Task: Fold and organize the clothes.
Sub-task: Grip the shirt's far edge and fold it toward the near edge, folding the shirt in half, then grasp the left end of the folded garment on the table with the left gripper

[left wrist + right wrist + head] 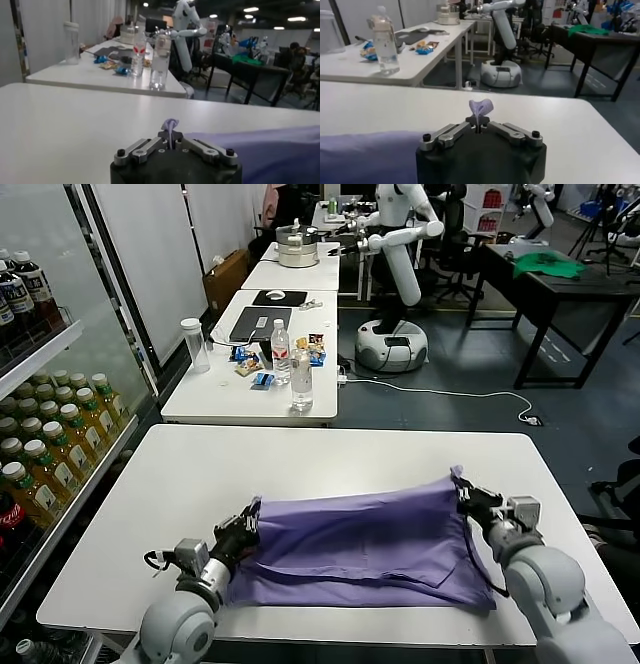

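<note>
The lavender-purple T-shirt [360, 539] lies spread across the near part of the white table [300, 459], stretched between both grippers. My left gripper [248, 527] is shut on the shirt's left edge; a pinch of purple cloth [170, 126] sticks up between its closed fingers. My right gripper [467, 497] is shut on the shirt's right far corner, lifted slightly off the table; a tuft of purple cloth [481, 108] shows above its closed fingers. The shirt's near edge rests on the table close to the front edge.
A second white table [250, 374] stands beyond with water bottles [301, 379], a laptop and snack packets. A drinks fridge [50, 414] stands on the left. A white robot [395, 264] and a dark table with a bright green cloth [548, 266] stand farther back.
</note>
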